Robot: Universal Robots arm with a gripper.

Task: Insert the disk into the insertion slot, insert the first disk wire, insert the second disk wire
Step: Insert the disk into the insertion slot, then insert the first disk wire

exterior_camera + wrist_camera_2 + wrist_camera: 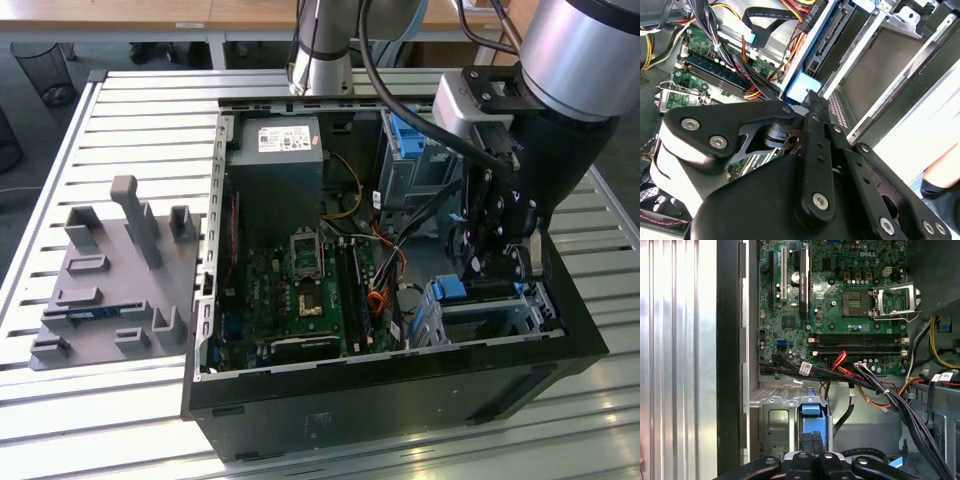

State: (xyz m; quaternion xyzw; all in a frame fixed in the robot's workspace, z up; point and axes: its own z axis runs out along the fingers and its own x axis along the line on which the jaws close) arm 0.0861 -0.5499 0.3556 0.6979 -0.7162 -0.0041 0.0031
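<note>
The disk point(449, 289) stands on edge in its bright blue caddy at the front right corner of the open computer case. It is partly down in the insertion slot point(500, 318), a low grey metal cage. My gripper point(468, 276) reaches down from above with its fingers shut on the caddy's top edge. In the first wrist view the blue caddy point(812, 424) sits in the grey cage point(772, 417) just beyond my gripper point(811, 444). In the second wrist view my gripper point(809, 98) meets the blue caddy point(801, 86). The disk's label is hidden.
Loose black, orange and red wires point(860, 385) run across the case right beside the cage. A black flat cable with a blue plug point(757, 31) hangs nearby. A taller bay with a blue tab point(410, 140) stands behind. A grey fixture plate point(110, 285) lies at the exterior view's left.
</note>
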